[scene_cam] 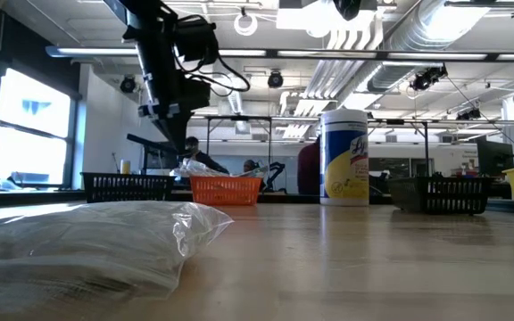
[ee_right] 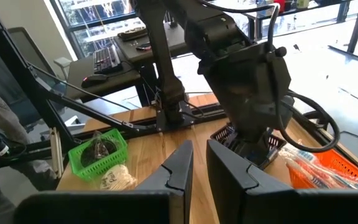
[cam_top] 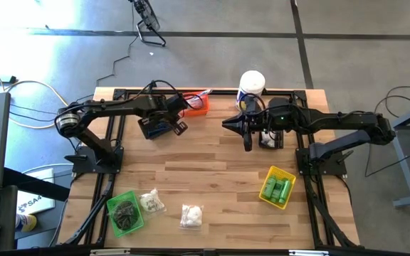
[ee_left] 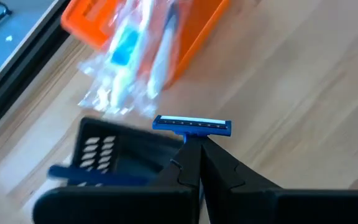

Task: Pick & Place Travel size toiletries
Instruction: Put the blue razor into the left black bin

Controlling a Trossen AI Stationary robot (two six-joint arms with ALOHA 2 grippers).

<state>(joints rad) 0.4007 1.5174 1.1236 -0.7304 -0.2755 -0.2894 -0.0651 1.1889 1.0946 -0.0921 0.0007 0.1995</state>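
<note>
Left gripper (ee_left: 194, 155) positioned above a black bin (cam_top: 155, 126) at the far left of the table (cam_top: 219, 185), just beside the orange bin (cam_top: 198, 104); jaws fully closed on the handle of a blue-headed razor (ee_left: 192, 125), head clear of the fingertips. Clear-wrapped slim packets (ee_left: 132, 56) lodged in the orange bin, spilling over its rim. Right gripper (ee_right: 194, 165) held above mid-table, near the white canister (cam_top: 251, 87) and a second black bin (cam_top: 270, 139); fingers close together with a narrow gap, nothing between them. Dark round bundles (cam_top: 125, 210) in the green bin (cam_top: 124, 212) at the near left. Two bags of white puffs (cam_top: 191, 215) loose on the table beside it. Green mini bottles (cam_top: 279, 189) in the yellow bin (cam_top: 277, 186), near right.
</note>
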